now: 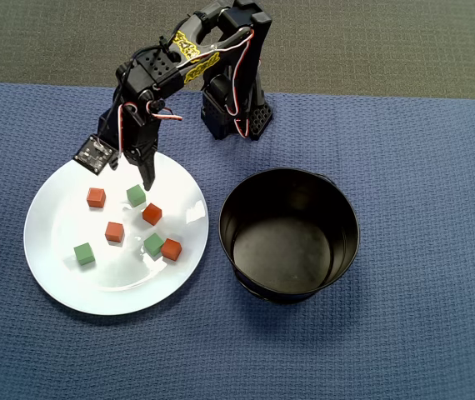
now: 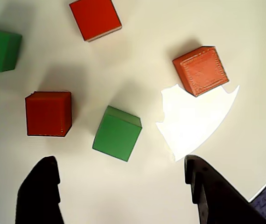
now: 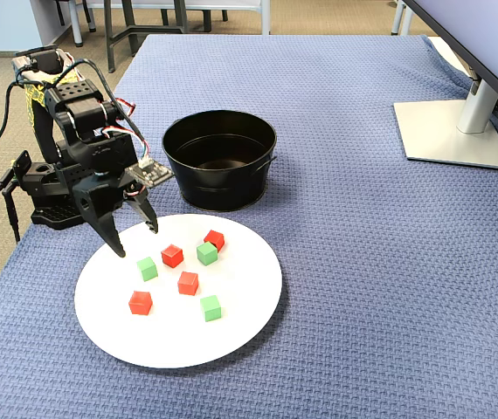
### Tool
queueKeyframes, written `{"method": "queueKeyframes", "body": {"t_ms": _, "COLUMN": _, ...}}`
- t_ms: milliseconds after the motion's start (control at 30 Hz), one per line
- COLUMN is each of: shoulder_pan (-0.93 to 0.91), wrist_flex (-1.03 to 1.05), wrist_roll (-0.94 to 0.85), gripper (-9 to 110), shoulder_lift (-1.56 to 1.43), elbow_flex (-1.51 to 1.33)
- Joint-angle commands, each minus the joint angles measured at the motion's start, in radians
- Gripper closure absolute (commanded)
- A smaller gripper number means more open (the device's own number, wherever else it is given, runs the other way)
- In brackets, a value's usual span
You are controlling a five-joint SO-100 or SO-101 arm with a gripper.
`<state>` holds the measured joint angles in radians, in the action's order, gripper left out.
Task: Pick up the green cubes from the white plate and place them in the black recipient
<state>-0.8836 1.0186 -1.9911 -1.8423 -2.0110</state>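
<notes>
hand (image 2: 121, 186) spread wide, empty, above white plate (image 2: 123, 46) | nearest green cube (image 2: 117, 133) flat, corner toward hand, no long axis

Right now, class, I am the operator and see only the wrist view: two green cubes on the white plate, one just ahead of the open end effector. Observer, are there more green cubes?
Observer: Yes. The overhead view shows three green cubes, so one lies outside your frame.
Operator: Where is the black recipient?
Observer: In the overhead view the black recipient stands to the right of the white plate, close beside it.
Operator: Is anything in it?
Observer: No, its bottom is bare.
</notes>
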Motion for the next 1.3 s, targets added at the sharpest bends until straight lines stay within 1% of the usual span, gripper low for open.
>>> {"method": "queueKeyframes", "body": {"t_ms": 0, "shoulder_pan": -0.020, "wrist_flex": -0.080, "wrist_roll": -0.011, "gripper": 69, "shoulder_lift": 0.009, "elbow_flex": -0.037}}
{"method": "queueKeyframes", "body": {"t_ms": 167, "shoulder_pan": 0.006, "wrist_flex": -0.092, "wrist_roll": 0.077, "gripper": 68, "shoulder_lift": 0.038, "elbow_flex": -0.061}}
{"method": "queueKeyframes", "body": {"t_ms": 300, "shoulder_pan": 0.009, "wrist_flex": -0.178, "wrist_roll": 0.081, "gripper": 69, "shoulder_lift": 0.057, "elbow_flex": -0.121}}
{"method": "queueKeyframes", "body": {"t_ms": 467, "shoulder_pan": 0.015, "wrist_flex": -0.238, "wrist_roll": 0.098, "gripper": 69, "shoulder_lift": 0.087, "elbow_flex": -0.152}}
{"method": "queueKeyframes", "body": {"t_ms": 867, "shoulder_pan": 0.028, "wrist_flex": -0.314, "wrist_roll": 0.137, "gripper": 69, "shoulder_lift": 0.167, "elbow_flex": -0.150}}
{"method": "queueKeyframes", "body": {"t_ms": 1067, "shoulder_pan": 0.040, "wrist_flex": -0.339, "wrist_roll": 0.172, "gripper": 73, "shoulder_lift": 0.181, "elbow_flex": -0.150}}
{"method": "queueKeyframes", "body": {"t_ms": 1133, "shoulder_pan": 0.040, "wrist_flex": -0.339, "wrist_roll": 0.176, "gripper": 78, "shoulder_lift": 0.181, "elbow_flex": -0.155}}
{"method": "queueKeyframes", "body": {"t_ms": 1167, "shoulder_pan": 0.043, "wrist_flex": -0.344, "wrist_roll": 0.187, "gripper": 85, "shoulder_lift": 0.179, "elbow_flex": -0.156}}
{"method": "queueKeyframes", "body": {"t_ms": 1200, "shoulder_pan": 0.049, "wrist_flex": -0.359, "wrist_roll": 0.219, "gripper": 98, "shoulder_lift": 0.179, "elbow_flex": -0.158}}
{"method": "queueKeyframes", "body": {"t_ms": 1233, "shoulder_pan": 0.054, "wrist_flex": -0.368, "wrist_roll": 0.242, "gripper": 101, "shoulder_lift": 0.179, "elbow_flex": -0.160}}
{"method": "queueKeyframes", "body": {"t_ms": 1267, "shoulder_pan": 0.055, "wrist_flex": -0.368, "wrist_roll": 0.242, "gripper": 101, "shoulder_lift": 0.179, "elbow_flex": -0.160}}
